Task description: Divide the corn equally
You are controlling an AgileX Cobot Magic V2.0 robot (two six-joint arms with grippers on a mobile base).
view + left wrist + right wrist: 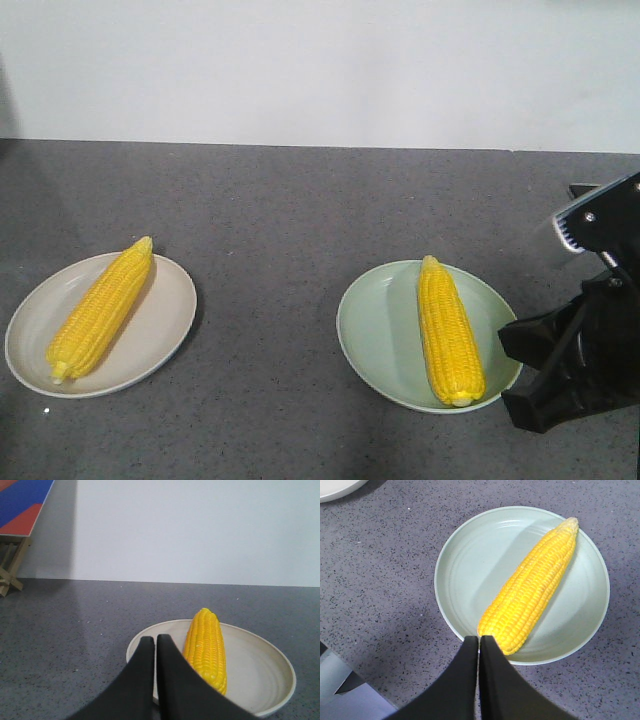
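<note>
Yellow cob (100, 311) is lying diagonally on the beige plate (165, 330), another cob (448, 331) on the green plate (375, 330), both sitting on the grey speckled surface (300, 210); right arm (585, 340) is standing just beside the green plate.

Left wrist: left hand (154, 645) is showing fingers pressed together, gripping nothing, before the beige plate.

Right wrist: right hand (479, 645) is likewise closed and empty, tips at the green plate's rim.

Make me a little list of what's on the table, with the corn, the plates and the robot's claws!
table: dark grey speckled top
left plate: beige, holds one corn
right plate: pale green, holds one corn
corn in view: two, one per plate
left gripper: shut, empty, over the beige plate's near rim
right gripper: shut, empty, at the green plate's rim
</note>
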